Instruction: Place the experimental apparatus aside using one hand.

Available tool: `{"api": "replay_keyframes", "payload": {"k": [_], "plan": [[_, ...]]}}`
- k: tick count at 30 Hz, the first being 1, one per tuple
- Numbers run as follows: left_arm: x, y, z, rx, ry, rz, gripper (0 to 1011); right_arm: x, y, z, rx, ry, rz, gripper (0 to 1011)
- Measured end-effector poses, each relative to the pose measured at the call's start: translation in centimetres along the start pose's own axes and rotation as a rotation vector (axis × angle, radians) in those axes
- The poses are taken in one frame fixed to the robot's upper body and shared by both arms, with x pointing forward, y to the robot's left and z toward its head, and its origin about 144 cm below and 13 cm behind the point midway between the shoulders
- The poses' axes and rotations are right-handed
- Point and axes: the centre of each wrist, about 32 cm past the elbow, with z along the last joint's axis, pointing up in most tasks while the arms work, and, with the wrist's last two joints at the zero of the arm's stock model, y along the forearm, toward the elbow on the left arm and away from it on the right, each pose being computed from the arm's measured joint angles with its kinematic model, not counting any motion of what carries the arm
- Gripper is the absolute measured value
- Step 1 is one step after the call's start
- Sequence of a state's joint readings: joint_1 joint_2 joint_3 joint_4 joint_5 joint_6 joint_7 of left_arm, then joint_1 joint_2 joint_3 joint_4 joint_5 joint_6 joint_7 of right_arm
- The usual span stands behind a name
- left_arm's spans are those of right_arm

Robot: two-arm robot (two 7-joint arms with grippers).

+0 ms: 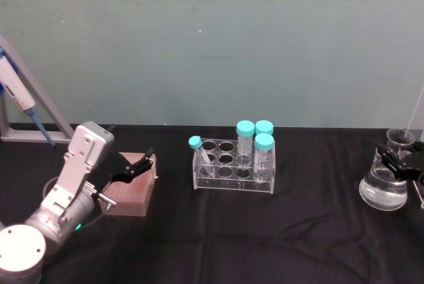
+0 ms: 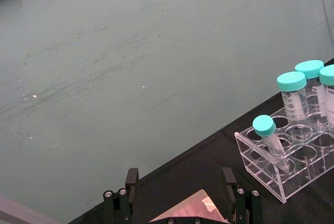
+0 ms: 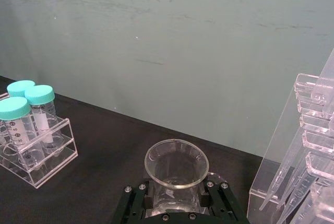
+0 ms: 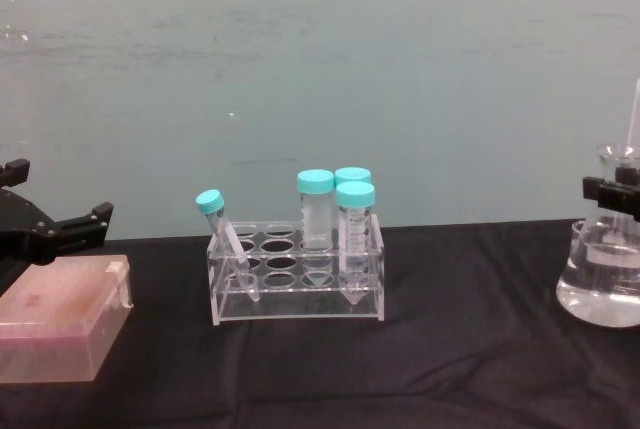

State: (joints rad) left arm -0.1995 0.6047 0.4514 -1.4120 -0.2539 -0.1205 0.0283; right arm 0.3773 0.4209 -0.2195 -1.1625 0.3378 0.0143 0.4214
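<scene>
Black cloth table (image 1: 218, 231) against a teal wall. Conical flask (image 1: 383, 186) with clear liquid sits at the table's far right, about 3 o'clock from the tube rack. Right gripper (image 1: 398, 159) is clamped around the flask's neck, fingers pressed on both sides of the glass (image 3: 176, 195); in the chest view the black fingers (image 4: 604, 191) bracket the neck above the liquid line. Clear acrylic stand (image 3: 305, 156) with long tubes stands just beside the flask, on its outer side. Clear tube rack (image 1: 234, 166) at table centre holds three upright teal-capped tubes (image 1: 255, 140) and one tilted tube (image 1: 201, 155). Left gripper (image 1: 138, 165) at 9 o'clock from the rack, fingers spread wide, hovering over a pinkish box (image 1: 130, 192), holding nothing.
</scene>
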Motion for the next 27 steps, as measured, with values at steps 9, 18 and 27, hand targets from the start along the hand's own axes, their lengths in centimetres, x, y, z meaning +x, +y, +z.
{"api": "replay_keyframes", "payload": {"k": [9, 18, 27], "plan": [[0.0, 0.0, 0.0, 0.0, 0.0, 0.0, 1000, 0.0, -0.02, 0.01, 0.001, -0.001, 0.001, 457], [0.0, 0.0, 0.0, 0.0, 0.0, 0.0, 1000, -0.02, -0.01, 0.01, 0.002, -0.001, 0.002, 457], [0.0, 0.0, 0.0, 0.0, 0.0, 0.0, 1000, -0.02, -0.01, 0.01, 0.002, -0.001, 0.002, 457]]}}
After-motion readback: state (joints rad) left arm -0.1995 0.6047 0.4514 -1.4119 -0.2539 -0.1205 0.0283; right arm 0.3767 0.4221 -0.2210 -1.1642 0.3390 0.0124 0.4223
